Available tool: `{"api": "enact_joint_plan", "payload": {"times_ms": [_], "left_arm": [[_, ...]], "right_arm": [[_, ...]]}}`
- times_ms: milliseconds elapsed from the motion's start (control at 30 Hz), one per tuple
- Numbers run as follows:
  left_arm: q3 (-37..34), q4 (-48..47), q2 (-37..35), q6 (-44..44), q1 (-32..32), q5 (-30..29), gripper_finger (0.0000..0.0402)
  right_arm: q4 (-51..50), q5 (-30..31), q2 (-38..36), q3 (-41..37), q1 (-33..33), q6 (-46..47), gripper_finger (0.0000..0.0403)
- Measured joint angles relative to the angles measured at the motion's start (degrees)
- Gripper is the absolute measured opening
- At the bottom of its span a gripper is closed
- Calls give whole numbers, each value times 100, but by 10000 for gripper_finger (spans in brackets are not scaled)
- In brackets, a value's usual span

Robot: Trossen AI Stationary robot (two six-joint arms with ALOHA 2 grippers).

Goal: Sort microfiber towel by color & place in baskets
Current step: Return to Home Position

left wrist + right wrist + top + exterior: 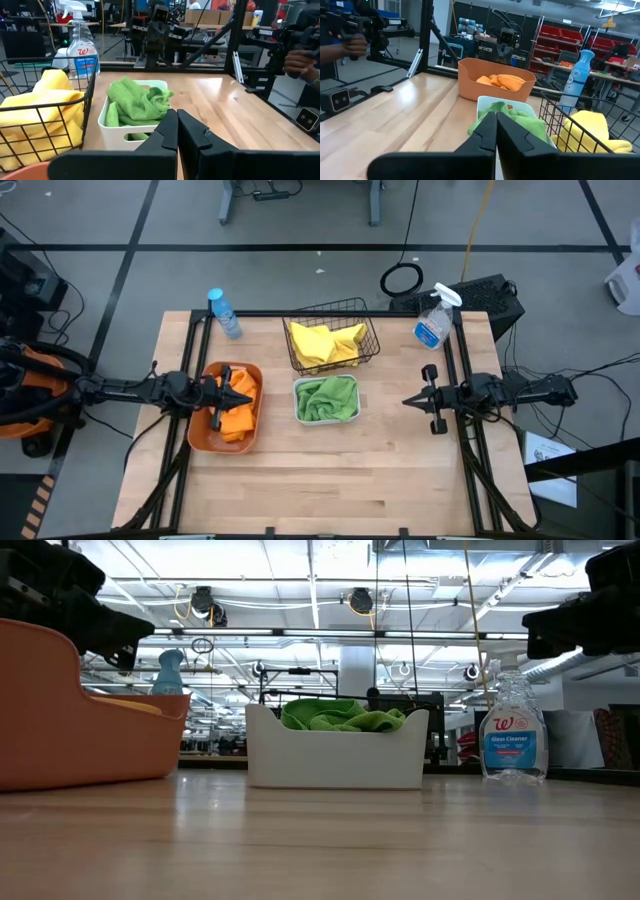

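Observation:
Orange towels [237, 408] lie in the orange tub [203, 440] at the left. Green towels [327, 397] lie in the white bin [299, 416] at the middle. Yellow towels [323, 343] lie in the black wire basket [372, 332] behind it. My left gripper [246, 397] is shut and empty above the orange tub. My right gripper [406, 401] is shut and empty to the right of the white bin, above the table. The white bin [112, 131] and green towels [137, 101] also show in the left wrist view, and the orange tub [492, 90] shows in the right wrist view.
A spray bottle [433, 323] stands at the far right of the table and a blue bottle [224, 314] at the far left. Bare wood [330, 480] lies in front of the baskets. A person's hand [300, 65] shows beyond the table's edge.

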Motion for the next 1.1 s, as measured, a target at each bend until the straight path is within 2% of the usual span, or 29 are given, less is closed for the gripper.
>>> {"api": "enact_joint_plan", "payload": {"times_ms": [400, 900, 1100], "left_arm": [[-2, -9, -118, 423, 0, 0, 0], [-4, -22, -251, 394, -11, 41, 0], [-4, -17, -251, 394, -11, 35, 18]], "right_arm": [[9, 2, 0, -2, 0, 357, 0], [9, 2, 0, -4, 2, 357, 0], [10, 2, 0, -4, 1, 357, 0]]}}
